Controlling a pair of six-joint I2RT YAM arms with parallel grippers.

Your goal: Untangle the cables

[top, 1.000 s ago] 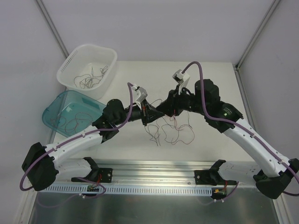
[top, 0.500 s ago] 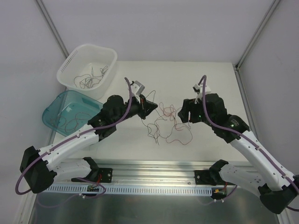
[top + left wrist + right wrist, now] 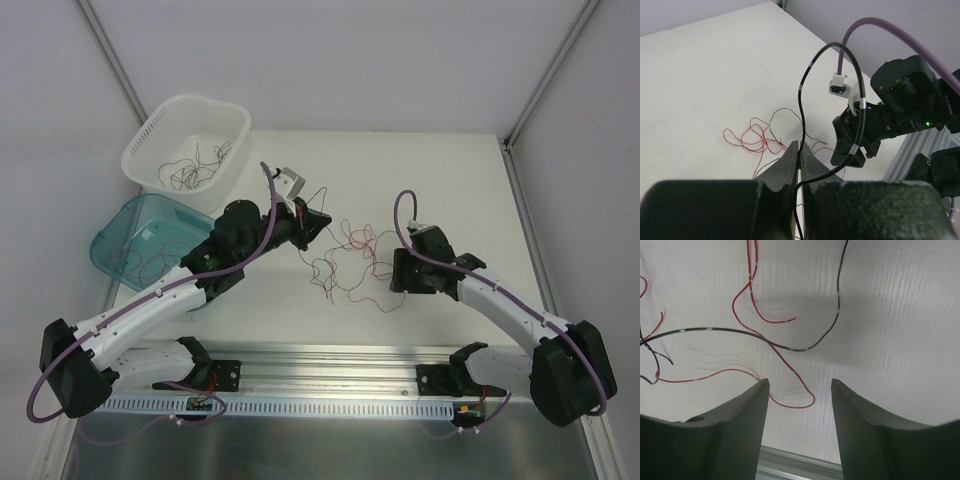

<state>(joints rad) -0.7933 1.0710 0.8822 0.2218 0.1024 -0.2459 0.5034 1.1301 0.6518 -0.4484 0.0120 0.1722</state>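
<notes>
Pinching a thin dark banded wire (image 3: 802, 110) between clenched jaws, the left gripper (image 3: 799, 150) hangs above the white table (image 3: 450, 180), and the strand arches up from its fingertips in a tall loop. The rest of the tangle of hair-thin red and dark cables (image 3: 350, 262) lies loose around the middle of the table, between the two grippers. The right gripper (image 3: 797, 390) sits low just right of the tangle, its jaws spread apart and grasping nothing. A red loop and a dark strand lie on the table beneath and beyond its fingers.

At the far left stands a white perforated plastic basket (image 3: 145, 135) with a few curly thin strands (image 3: 195, 165) on its floor. Just nearer than it sits a translucent teal plastic tub (image 3: 105, 245), and whether the two touch cannot be told. The tub holds more fine strands (image 3: 155, 262), reddish and dark. The left arm crosses above the tub's near right corner.
</notes>
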